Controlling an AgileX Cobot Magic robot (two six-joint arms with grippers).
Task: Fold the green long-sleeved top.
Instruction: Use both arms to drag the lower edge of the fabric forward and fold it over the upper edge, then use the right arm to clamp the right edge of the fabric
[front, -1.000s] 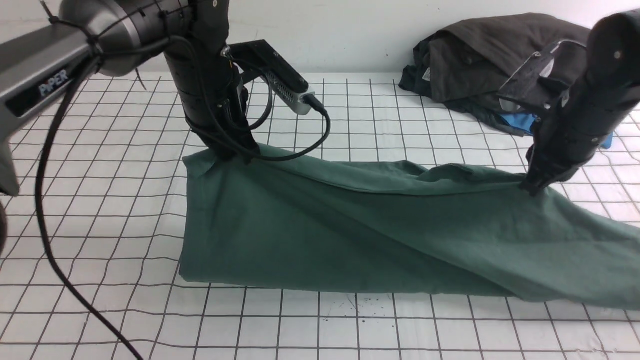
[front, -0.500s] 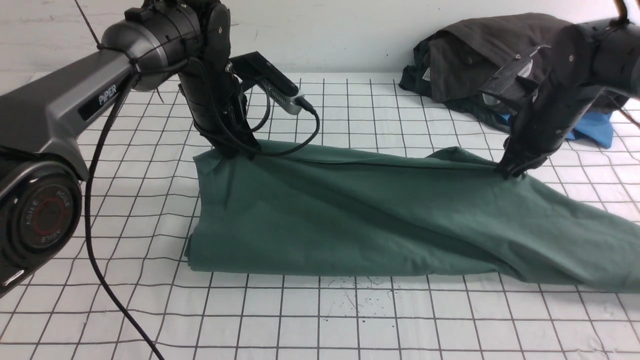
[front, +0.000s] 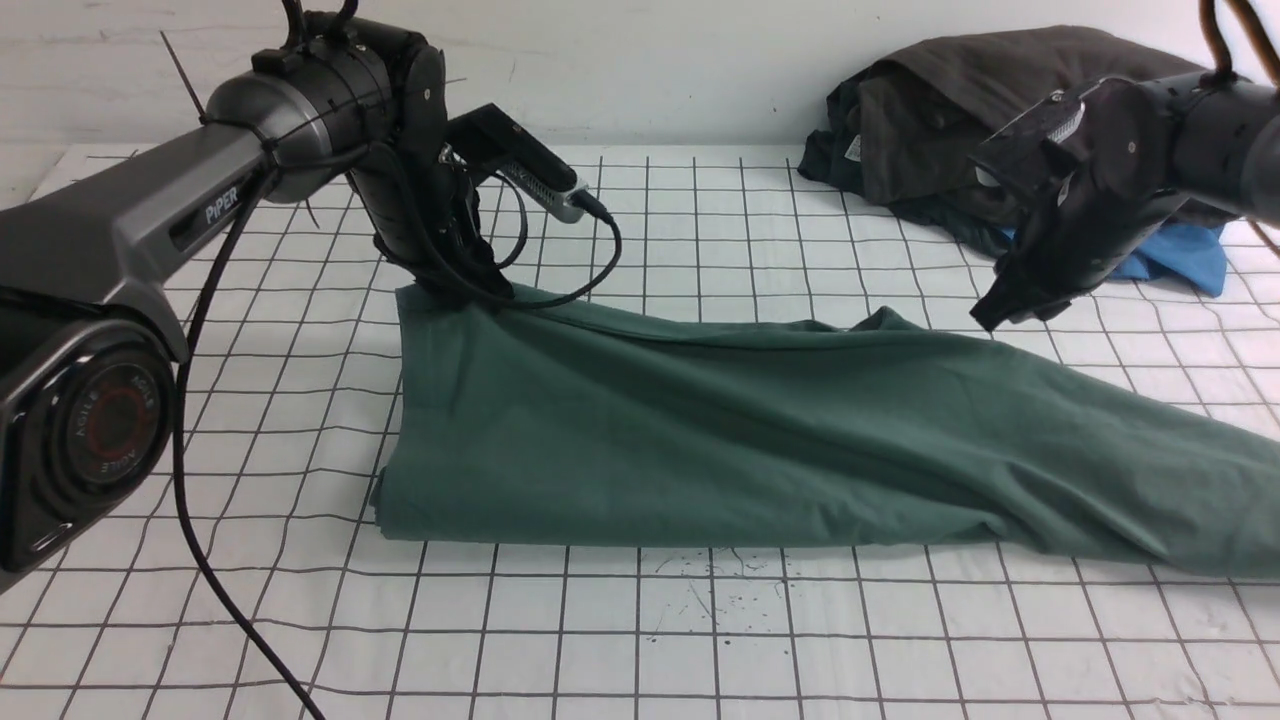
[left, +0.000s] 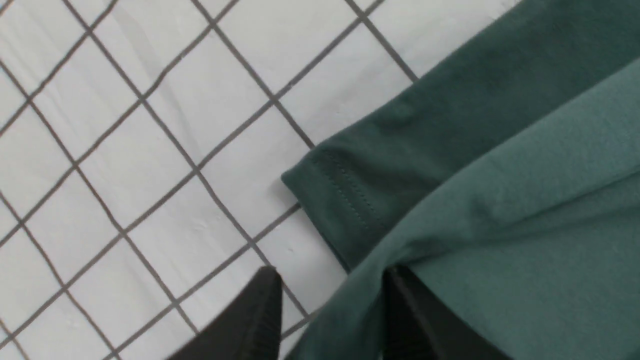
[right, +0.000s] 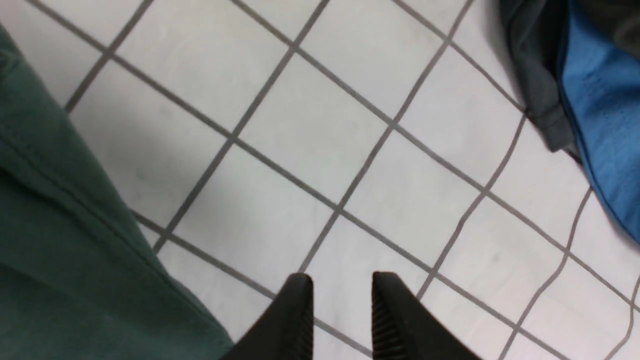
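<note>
Right gripper (front: 997, 312) hovers clear of the green long-sleeved top (front: 700, 440), jaws slightly parted, empty. You see the top lying across the middle of the table (front: 640, 640). Left gripper (left: 332, 277), jaws parted, straddles its far-left hem. Dark garments (front: 960, 110) heap at the far-right corner.

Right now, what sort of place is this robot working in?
Probably a robotics lab bench for garment-folding trials, not a home: a white table cover printed with a black grid, a bare white wall behind it, and a heap of dark garments at the far right, beyond the green long-sleeved top.
</note>
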